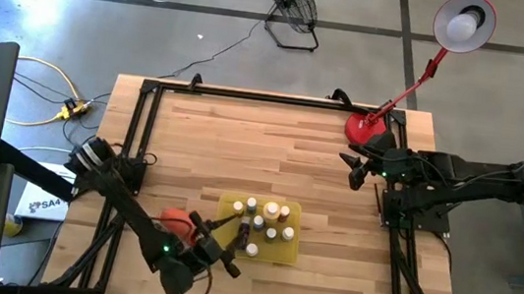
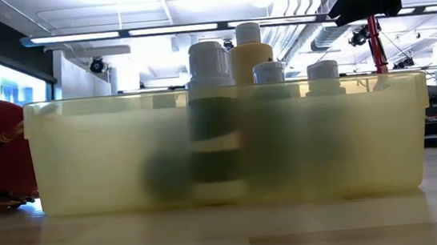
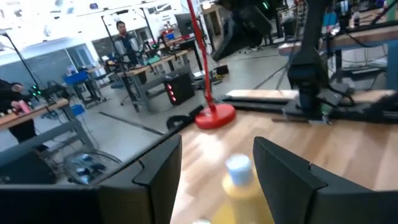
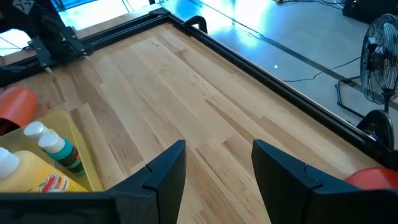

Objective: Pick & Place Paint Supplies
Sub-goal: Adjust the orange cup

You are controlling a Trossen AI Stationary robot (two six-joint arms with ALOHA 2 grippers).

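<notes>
Left gripper (image 1: pixel 227 254) hangs open at the yellow plastic tray (image 1: pixel 281 256), empty, above the pale-capped paint bottles (image 1: pixel 273 211) standing inside. Right gripper (image 1: pixel 354 170) waits open, well apart. We'd lift straight, avoiding neighbouring caps.

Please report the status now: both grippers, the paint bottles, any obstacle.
Left gripper open, above yellow tray. Right gripper open, waiting near red lamp base. Paint bottles upright in tray, except a dark one on its side. No obstacle seen.
</notes>
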